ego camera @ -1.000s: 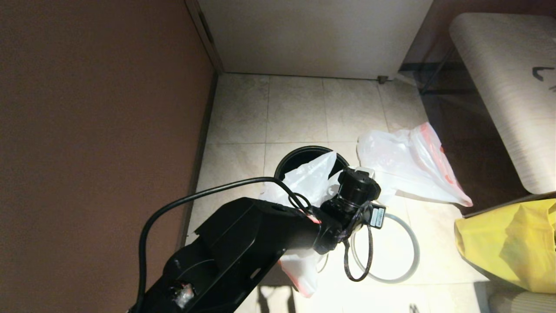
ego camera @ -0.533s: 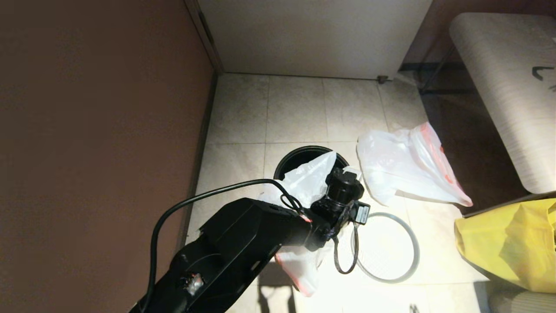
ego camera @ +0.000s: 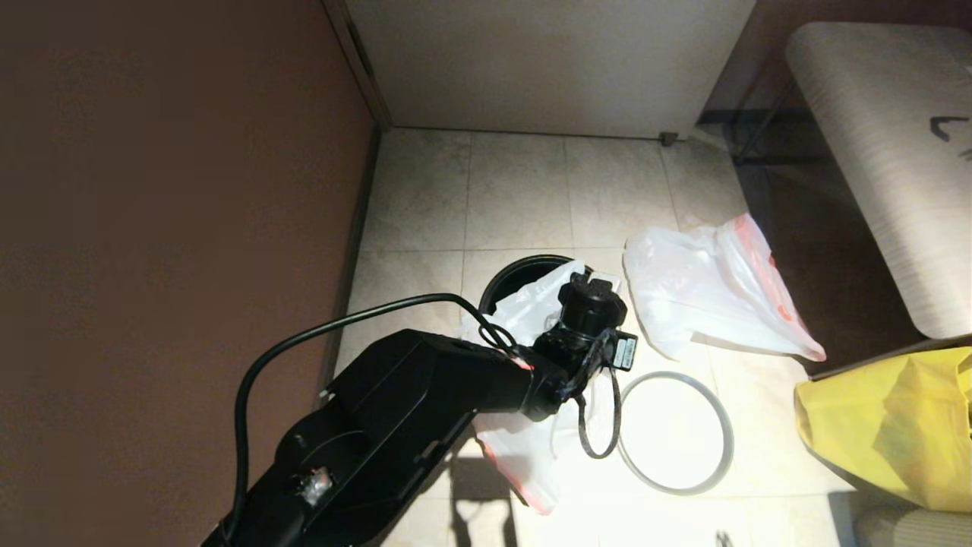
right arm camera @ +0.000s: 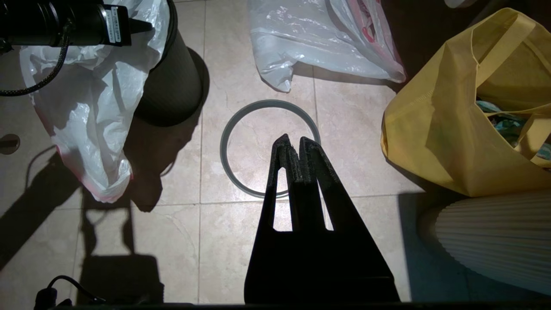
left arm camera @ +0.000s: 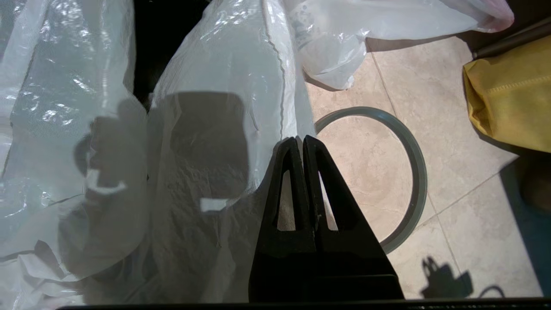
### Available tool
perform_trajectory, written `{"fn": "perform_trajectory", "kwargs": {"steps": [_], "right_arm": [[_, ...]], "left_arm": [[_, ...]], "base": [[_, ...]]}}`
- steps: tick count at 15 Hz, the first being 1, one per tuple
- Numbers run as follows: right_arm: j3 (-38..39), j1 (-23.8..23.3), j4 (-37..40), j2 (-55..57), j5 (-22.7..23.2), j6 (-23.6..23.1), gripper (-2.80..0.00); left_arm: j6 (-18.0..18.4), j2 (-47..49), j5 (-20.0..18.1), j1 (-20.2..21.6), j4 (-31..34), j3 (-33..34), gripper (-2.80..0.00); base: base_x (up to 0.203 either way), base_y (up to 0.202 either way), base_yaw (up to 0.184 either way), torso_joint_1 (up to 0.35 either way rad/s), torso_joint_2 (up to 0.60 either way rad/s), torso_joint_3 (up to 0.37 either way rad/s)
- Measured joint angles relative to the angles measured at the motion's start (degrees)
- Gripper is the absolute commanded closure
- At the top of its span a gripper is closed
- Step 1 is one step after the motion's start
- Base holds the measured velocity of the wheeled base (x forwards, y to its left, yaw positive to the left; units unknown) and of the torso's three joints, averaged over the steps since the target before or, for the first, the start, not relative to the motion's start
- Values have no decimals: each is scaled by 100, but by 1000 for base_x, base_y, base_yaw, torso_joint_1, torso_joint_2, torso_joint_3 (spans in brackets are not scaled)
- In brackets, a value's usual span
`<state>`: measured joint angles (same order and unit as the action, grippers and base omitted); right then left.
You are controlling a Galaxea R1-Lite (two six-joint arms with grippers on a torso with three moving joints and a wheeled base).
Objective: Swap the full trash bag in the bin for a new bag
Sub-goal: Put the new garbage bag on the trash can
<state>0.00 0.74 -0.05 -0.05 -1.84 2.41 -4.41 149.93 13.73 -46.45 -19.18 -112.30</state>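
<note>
The black bin (ego camera: 507,278) stands on the tiled floor, its side showing dark (right arm camera: 172,86). The new bag (ego camera: 524,308), smooth translucent film (left arm camera: 215,86), drapes over the bin's near side and hangs to the floor (right arm camera: 94,112). My left gripper (left arm camera: 300,138) is shut, pinching the film's edge above the bin's near rim. The full trash bag (ego camera: 714,296) lies on the floor right of the bin, a bottle showing through it (left arm camera: 308,30). The grey hoop (ego camera: 730,441) lies flat on the tiles. My right gripper (right arm camera: 292,140) hovers shut and empty, high on the near side of the hoop (right arm camera: 224,146).
A big yellow bag (ego camera: 888,433) sits at the right, beside a pale ribbed object (right arm camera: 495,241). A brown wall runs close along the left. A padded bench (ego camera: 873,152) stands at the back right. A white door closes the far end.
My left arm has moved left and farther away, toward the bin's mouth, taking the film with it. The bag's lower end has shifted slightly on the floor.
</note>
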Motion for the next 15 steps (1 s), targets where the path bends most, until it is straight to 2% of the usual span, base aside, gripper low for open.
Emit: {"fn": "perform_trajectory", "kwargs": {"steps": [6, 10, 15], "right_arm": [[0, 0, 0, 0, 0, 0, 0], [0, 0, 0, 0, 0, 0, 0], [0, -1, -1, 0, 1, 1, 0]], "left_arm": [[184, 250, -17, 434, -41, -2, 0], [503, 470, -23, 668, -182, -2, 0], [620, 571, -37, 797, -215, -54, 0]], "base": [[0, 0, 0, 0, 0, 0], [0, 0, 0, 0, 0, 0], [0, 0, 0, 0, 0, 0]]}}
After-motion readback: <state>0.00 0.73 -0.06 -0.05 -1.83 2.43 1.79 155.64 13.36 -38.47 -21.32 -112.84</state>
